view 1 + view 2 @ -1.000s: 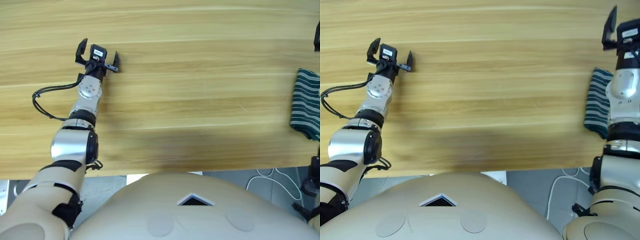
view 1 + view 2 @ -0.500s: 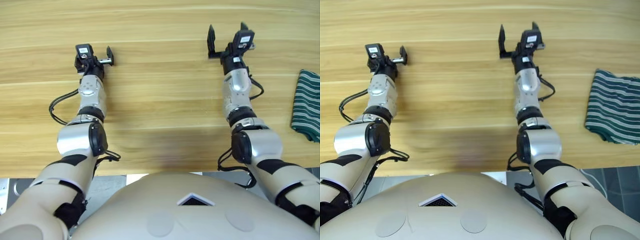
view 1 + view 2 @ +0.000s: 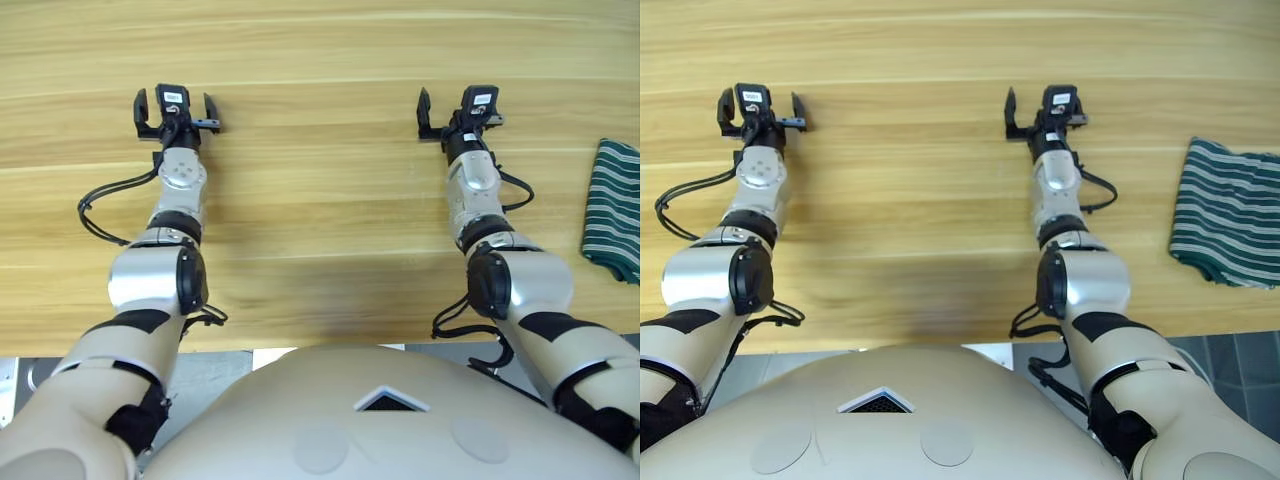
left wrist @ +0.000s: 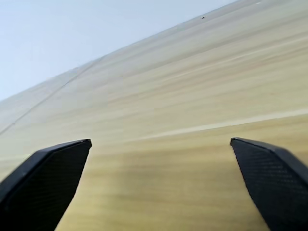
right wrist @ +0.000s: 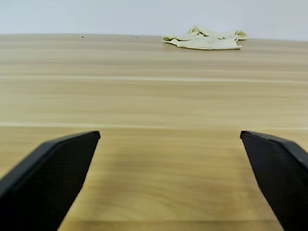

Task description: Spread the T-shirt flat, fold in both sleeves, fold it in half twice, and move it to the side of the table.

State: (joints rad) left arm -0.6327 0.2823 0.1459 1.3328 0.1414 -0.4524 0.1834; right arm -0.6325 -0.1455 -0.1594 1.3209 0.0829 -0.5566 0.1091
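Wooden table, pale wall behind — T-shirt at right edge

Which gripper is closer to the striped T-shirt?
The right gripper: the T-shirt lies at the table's right edge, while the left gripper is far across.

Looking like a bare test room or robotics lab here, not anybody's home.

One big table in light wood grain is taking up pretty much the whole scene. A plain pale wall is running right behind its far edge, with nothing hanging on it. Dull grey floor is peeking out past the near edge, and a crumpled pale cloth is lying way off by the wall.
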